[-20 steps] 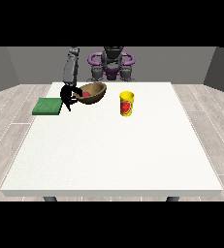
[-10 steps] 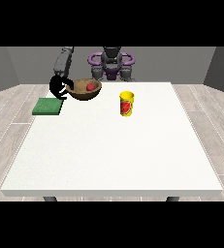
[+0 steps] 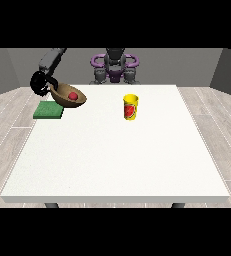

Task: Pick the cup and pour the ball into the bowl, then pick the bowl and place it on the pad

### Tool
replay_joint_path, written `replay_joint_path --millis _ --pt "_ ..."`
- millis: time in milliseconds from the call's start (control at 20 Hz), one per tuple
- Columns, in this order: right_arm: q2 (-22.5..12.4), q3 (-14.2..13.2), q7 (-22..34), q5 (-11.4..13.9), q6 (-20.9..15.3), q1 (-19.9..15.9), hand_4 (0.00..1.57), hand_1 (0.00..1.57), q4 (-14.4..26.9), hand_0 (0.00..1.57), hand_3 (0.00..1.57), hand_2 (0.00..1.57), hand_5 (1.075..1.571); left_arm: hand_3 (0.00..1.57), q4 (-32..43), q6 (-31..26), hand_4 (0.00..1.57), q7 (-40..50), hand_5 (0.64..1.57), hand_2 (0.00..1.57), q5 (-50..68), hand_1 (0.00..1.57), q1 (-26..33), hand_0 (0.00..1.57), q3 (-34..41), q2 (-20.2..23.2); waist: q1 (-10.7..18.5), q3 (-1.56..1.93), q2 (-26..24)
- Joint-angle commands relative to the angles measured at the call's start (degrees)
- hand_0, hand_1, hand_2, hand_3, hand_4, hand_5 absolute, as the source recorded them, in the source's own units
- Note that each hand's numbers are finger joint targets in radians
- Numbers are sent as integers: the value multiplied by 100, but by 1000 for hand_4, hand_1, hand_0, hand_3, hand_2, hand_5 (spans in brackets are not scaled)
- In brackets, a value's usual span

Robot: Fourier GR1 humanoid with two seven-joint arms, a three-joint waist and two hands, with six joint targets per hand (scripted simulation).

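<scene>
One bowl [image 3: 68,96], one ball [image 3: 73,95], one cup [image 3: 130,107], one pad [image 3: 48,110]

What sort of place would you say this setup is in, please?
Probably a plain test room for tabletop manipulation: a large white table on a grey plank floor with bare grey walls. On it are only a yellow cup and a green pad; a robot hand holds a bowl.

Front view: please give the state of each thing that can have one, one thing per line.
bowl: lifted and tilted, held at its rim, above the pad's far edge.
ball: inside the bowl.
cup: upright on the table, nothing holding it.
pad: flat on the table, nothing resting on it yet.
hand at the view's left: shut on the bowl's rim.
</scene>
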Motion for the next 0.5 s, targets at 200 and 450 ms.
replay_joint_path --millis 200,450 --pt "-607 -616 -443 -378 414 -616 996 1571 594 1571 1431 1571 1570 0 83 -68 703 -743 1558 0 -160 0 11 0 74 128 64 5 853" --pt "-1345 -1223 -1542 -543 932 -807 982 1571 1714 1571 180 1571 1570 0 -931 263 672 -468 1561 0 141 0 -169 0 148 70 317 29 1664"
